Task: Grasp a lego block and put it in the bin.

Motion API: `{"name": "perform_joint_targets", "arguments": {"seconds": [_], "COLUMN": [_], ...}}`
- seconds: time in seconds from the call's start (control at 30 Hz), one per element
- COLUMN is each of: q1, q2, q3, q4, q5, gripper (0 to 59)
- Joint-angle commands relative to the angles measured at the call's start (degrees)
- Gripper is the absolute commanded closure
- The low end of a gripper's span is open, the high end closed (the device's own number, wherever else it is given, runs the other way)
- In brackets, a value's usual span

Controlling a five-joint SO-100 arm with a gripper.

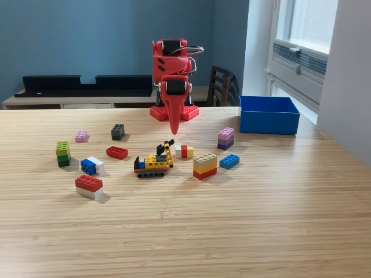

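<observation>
On the wooden table (278, 220) sits one bin (269, 115), a low-walled, open-topped blue box at the exterior view's right, far edge. One red arm folds at the back, its gripper (173, 126) pointing down, fingers pressed together. Ten block pieces and one small lego digger (153, 163) lie scattered in front.

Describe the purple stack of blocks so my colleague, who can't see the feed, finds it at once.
Start at the blue bin on the exterior view's right of the table. Just left of it and slightly nearer the camera stands the purple stack. It is the only all-purple pile, shading pale on top to dark below.
</observation>
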Motion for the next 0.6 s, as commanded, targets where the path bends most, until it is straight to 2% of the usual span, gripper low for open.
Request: {"name": "perform_joint_targets", "arguments": {"seconds": [0.03,0.6], "q1": [-0.1,-0.1], "q2": [0.7,0.7], "q3": [-1.1,-1.1], "q4": [-0.3,-0.3], "q5": [-0.2,-0.5], "gripper": [58.5,58.5]}}
